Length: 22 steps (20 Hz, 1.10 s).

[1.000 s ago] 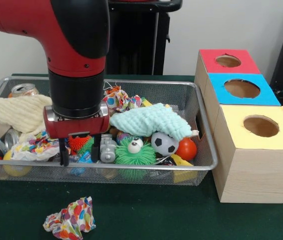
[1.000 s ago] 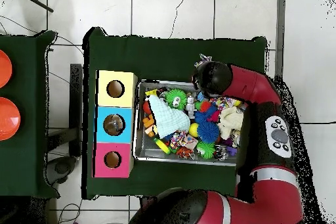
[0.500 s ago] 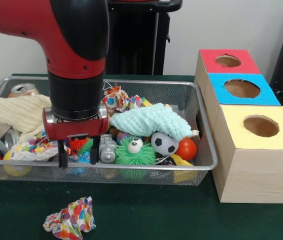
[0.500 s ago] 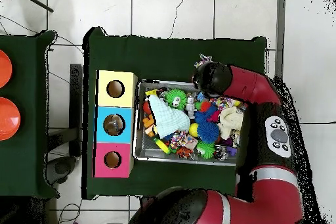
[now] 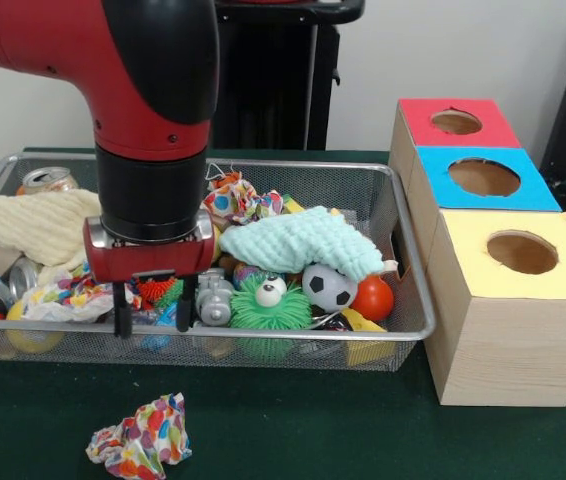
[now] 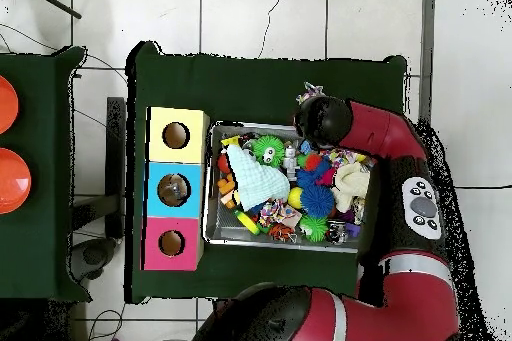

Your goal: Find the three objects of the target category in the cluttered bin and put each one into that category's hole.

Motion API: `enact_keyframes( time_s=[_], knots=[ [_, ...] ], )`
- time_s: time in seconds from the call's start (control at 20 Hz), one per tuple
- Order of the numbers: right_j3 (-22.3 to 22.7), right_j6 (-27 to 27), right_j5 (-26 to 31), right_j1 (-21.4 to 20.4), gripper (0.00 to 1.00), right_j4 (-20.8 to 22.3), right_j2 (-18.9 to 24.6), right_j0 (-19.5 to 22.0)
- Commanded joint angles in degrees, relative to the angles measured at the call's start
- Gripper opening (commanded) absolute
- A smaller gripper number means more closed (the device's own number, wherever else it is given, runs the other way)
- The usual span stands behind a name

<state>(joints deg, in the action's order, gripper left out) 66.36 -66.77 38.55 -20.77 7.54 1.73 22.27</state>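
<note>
My gripper (image 5: 153, 314) hangs open over the near left part of the wire bin (image 5: 403, 250), its fingertips (image 5: 122, 320) level with the front rim. Nothing is between them; an orange spiky ball (image 5: 155, 289) lies just behind. To the right lie a green fuzzy ball with an eye (image 5: 268, 303), a small soccer ball (image 5: 329, 287), a red ball (image 5: 373, 297) and a mint cloth (image 5: 301, 241). Overhead, the arm's wrist (image 6: 322, 118) covers the gripper at the bin (image 6: 212, 185) edge.
Red (image 5: 456, 122), blue (image 5: 484, 177) and yellow (image 5: 521, 252) boxes with round holes stand right of the bin. A crumpled colourful paper (image 5: 141, 437) lies on the green table in front. A cream towel (image 5: 28, 224), cans (image 5: 47, 180) and patterned paper (image 5: 235, 199) fill the bin's left and back.
The gripper has barely moved, still open. Nothing in the bin has moved.
</note>
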Motion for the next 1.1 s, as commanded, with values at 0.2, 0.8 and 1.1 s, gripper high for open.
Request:
enact_keyframes(
  time_s=[0.2, 0.8, 1.1],
  knots=[
    [5.8, -14.5, -0.8, -3.6, 1.00, -2.0, -0.9, -1.4],
    [10.7, -13.1, -3.9, -5.9, 1.00, -1.2, -0.7, -0.8],
    [12.5, -13.5, -5.3, -6.6, 1.00, -1.1, -1.0, -0.9]
  ],
)
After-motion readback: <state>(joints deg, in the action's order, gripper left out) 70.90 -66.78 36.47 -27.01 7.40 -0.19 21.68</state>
